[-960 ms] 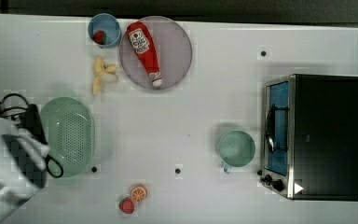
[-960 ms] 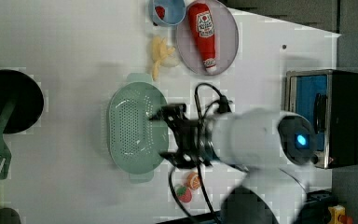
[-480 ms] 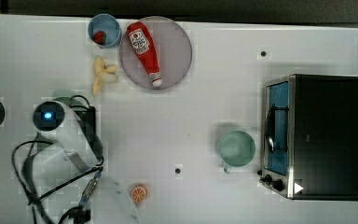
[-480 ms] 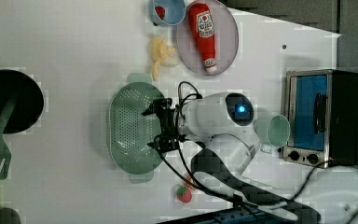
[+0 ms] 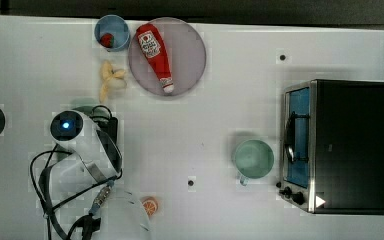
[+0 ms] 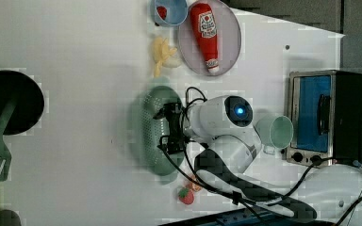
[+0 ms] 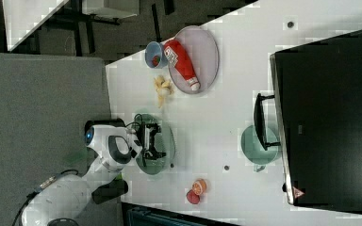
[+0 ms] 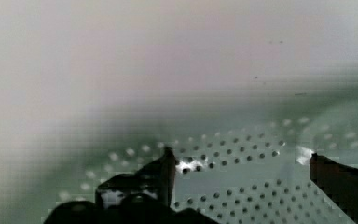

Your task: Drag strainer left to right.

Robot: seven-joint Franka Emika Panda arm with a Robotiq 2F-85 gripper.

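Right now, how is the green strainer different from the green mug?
The strainer is dotted with little holes; the mug is smooth inside. The strainer is long, shallow and bigger; the mug is round, deeper and smaller, with a small handle. The strainer has the open claw over it; the mug stands alone beside the toaster oven. Both are pale green, open side up, on the white table.

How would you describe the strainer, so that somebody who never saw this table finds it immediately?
In the left view, start from the toaster oven at the left view's right and go past the smooth mint mug and the white arm. There lies the strainer: pale green, elongated, larger than the mug, its shallow bowl dotted with small holes.
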